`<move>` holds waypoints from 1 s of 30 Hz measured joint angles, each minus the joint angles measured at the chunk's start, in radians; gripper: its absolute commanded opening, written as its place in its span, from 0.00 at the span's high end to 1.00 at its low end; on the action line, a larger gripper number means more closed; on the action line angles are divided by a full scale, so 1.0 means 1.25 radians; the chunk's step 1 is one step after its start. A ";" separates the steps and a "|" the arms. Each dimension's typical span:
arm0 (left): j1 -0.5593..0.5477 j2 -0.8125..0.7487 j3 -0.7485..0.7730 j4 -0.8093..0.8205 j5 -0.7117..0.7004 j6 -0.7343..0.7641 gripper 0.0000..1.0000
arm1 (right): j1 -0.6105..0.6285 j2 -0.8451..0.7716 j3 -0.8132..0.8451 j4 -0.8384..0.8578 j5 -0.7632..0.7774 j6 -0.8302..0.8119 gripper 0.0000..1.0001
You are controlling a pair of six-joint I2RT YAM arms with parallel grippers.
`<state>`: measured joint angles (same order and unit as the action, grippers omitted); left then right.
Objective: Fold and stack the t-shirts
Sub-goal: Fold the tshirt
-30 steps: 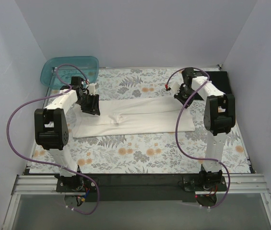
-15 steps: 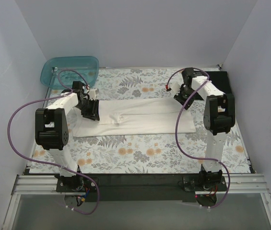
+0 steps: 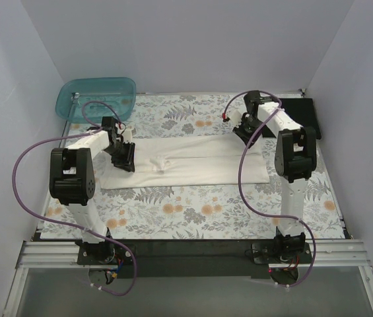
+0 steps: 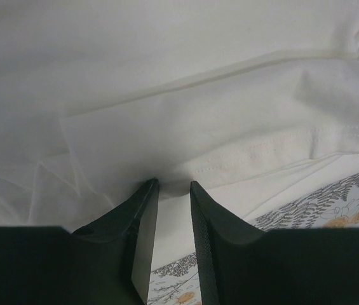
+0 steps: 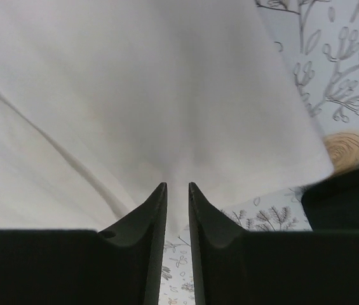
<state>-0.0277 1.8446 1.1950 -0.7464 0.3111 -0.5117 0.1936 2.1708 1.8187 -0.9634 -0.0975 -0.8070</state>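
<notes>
On the cloth: the cream-white t-shirt (image 3: pixel 193 162) lies spread in a long, wide band across the middle of the floral cloth (image 3: pixel 193 211), stretched between the two arms, with a small pucker left of its centre.
Left side: the left claw (image 4: pixel 173 184) is down at the shirt's left end. Its fingers are drawn almost together and a fold of cream fabric is bunched right at the tips — it is gripping the shirt.
Left wrist close-up: a stitched hem runs off to the right of the fingers, and floral print peeks out below the fabric edge.
Right side: the right claw (image 5: pixel 177 185) sits at the shirt's far right corner with its fingers narrowed to a slit. The fabric lies flat beneath the tips — not yet clamped on the same cream garment.
Right wrist close-up: one long crease crosses the cream fabric, and the shirt's corner ends just short of a dark patch.
Far right corner: the black t-shirt (image 3: pixel 303 107) lies flat beyond the right arm, just beside the cream shirt's corner.
Far left corner: the teal tub (image 3: pixel 97 92) sits beyond the left arm at the cloth's edge.
Cables: a purple cable (image 3: pixel 24 165) loops out from each arm.
</notes>
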 measured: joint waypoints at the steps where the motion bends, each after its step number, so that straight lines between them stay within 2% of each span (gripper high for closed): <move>1: 0.000 0.003 0.003 -0.001 -0.001 -0.002 0.74 | 0.002 0.014 0.000 0.000 0.001 0.001 0.76; 5: 0.000 0.015 0.017 -0.009 -0.004 -0.001 0.74 | 0.003 0.049 -0.013 0.005 0.004 0.004 0.76; 8: 0.000 0.022 0.025 -0.016 -0.005 0.000 0.74 | 0.003 0.018 -0.063 0.026 0.006 0.005 0.76; 20: -0.012 0.098 0.127 -0.067 0.015 0.027 0.74 | 0.008 -0.221 -0.434 0.119 0.028 -0.007 0.78; 23: -0.034 0.146 0.197 -0.081 0.014 0.040 0.74 | 0.009 -0.270 -0.502 0.122 0.033 -0.006 0.78; 30: -0.087 0.364 0.538 -0.094 0.035 0.042 0.74 | 0.009 -0.347 -0.603 0.118 0.039 0.000 0.78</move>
<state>-0.1368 2.3001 1.8679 -0.8642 0.3550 -0.4595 0.2050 1.7374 1.0649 -0.8154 -0.0483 -0.8074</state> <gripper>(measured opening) 0.257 0.217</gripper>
